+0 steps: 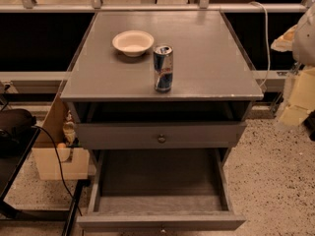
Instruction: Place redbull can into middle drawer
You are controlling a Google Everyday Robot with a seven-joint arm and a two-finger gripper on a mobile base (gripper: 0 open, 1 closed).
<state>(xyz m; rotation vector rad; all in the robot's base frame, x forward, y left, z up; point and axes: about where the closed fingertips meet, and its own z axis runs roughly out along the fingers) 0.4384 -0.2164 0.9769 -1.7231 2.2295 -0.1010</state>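
The redbull can (163, 68), blue and silver with a shiny top, stands upright near the front middle of the grey cabinet top (211, 58). The middle drawer (160, 181) is pulled fully out below, and its flat dark floor is bare. A small knob (162, 229) shows on its front edge. My gripper (301, 77) is a pale shape at the right edge of the view. It is well to the right of the cabinet and apart from the can. It holds nothing that I can see.
A cream bowl (133, 42) sits just behind and left of the can. A closed grey drawer front with a round metal knob (161, 138) is above the open drawer. A cardboard box (51, 156), a black cable (59, 171) and a dark object (15, 127) are at the left.
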